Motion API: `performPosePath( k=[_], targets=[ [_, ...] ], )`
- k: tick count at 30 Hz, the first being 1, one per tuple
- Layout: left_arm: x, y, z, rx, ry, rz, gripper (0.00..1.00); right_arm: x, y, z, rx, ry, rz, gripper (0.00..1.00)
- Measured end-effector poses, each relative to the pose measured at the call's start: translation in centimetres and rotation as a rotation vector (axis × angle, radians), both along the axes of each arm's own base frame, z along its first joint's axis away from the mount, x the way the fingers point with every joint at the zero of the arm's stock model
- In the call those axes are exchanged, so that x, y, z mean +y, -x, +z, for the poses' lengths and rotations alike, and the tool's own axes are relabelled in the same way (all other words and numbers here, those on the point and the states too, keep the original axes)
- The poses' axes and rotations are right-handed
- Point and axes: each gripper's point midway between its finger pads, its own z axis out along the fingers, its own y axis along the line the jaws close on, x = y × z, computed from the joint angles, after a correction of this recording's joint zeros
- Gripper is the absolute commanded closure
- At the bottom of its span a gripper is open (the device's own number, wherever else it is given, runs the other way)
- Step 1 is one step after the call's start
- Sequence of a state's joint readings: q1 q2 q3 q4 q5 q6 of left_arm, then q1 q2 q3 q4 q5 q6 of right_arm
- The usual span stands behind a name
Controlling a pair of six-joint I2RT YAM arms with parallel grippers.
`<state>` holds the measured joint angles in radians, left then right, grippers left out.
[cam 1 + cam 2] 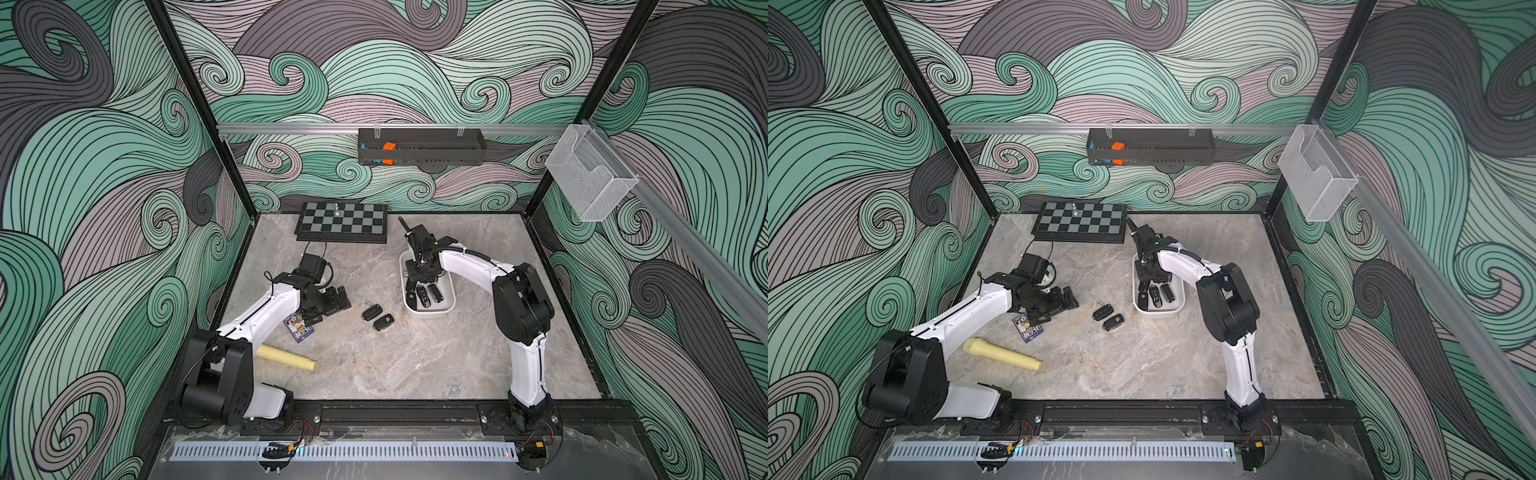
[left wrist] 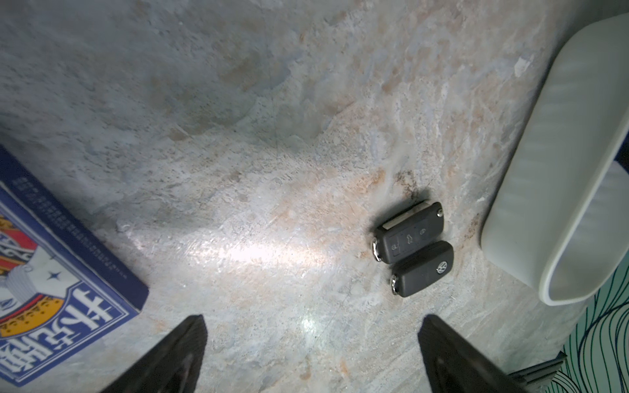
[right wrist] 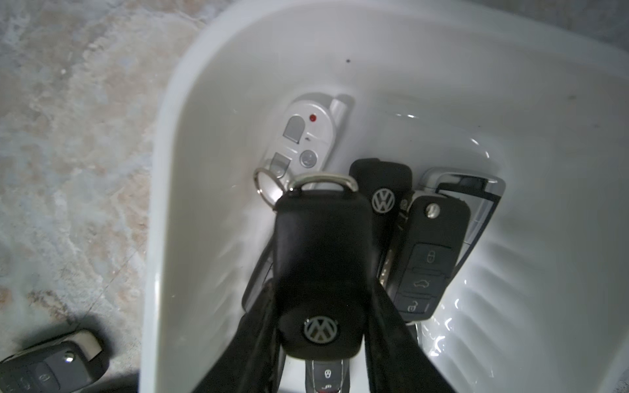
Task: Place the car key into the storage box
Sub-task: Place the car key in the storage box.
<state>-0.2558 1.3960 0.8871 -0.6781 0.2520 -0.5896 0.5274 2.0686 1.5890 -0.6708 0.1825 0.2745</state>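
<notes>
You are seeing the car key (image 3: 320, 258) hanging within the right gripper (image 3: 323, 289), over keys (image 3: 429, 258) lying in the storage box (image 3: 160, 204) below.

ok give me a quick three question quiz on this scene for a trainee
1. True or false: the right gripper holds a black car key over the storage box.
2. How many loose car keys lie on the table outside the box? A) one B) two C) four
3. Fill in: the left gripper is ____ and holds nothing.
Key: 1 true; 2 B; 3 open.
</notes>
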Motion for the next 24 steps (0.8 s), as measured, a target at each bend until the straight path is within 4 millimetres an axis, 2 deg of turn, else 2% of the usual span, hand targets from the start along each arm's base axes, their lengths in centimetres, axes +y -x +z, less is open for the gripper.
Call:
performPosePath(
  k=[7, 13, 20, 24],
  targets=[
    [0.2, 0.2, -0.3, 0.009, -0.007, 0.005, 0.02, -0.6, 0.4, -1.5, 0.047, 0.020, -0.018, 0.68],
    [0.2, 0.5, -0.3, 0.019, -0.010, 0.003, 0.02, -0.6, 0.7, -2.1, 0.067, 0.018, -0.030, 0.51],
    [-0.1, 0.7, 0.2, 0.032, -0.025, -0.048, 0.03, -0.1, 0.0, -0.9, 0.044, -0.006, -0.041, 0.39],
    [-0.6, 0.1, 0.4, 0.036, -0.034, -0.092, 0.04, 0.2, 0.4, 1.2, 0.026, -0.057, -0.053, 0.34]
  ],
)
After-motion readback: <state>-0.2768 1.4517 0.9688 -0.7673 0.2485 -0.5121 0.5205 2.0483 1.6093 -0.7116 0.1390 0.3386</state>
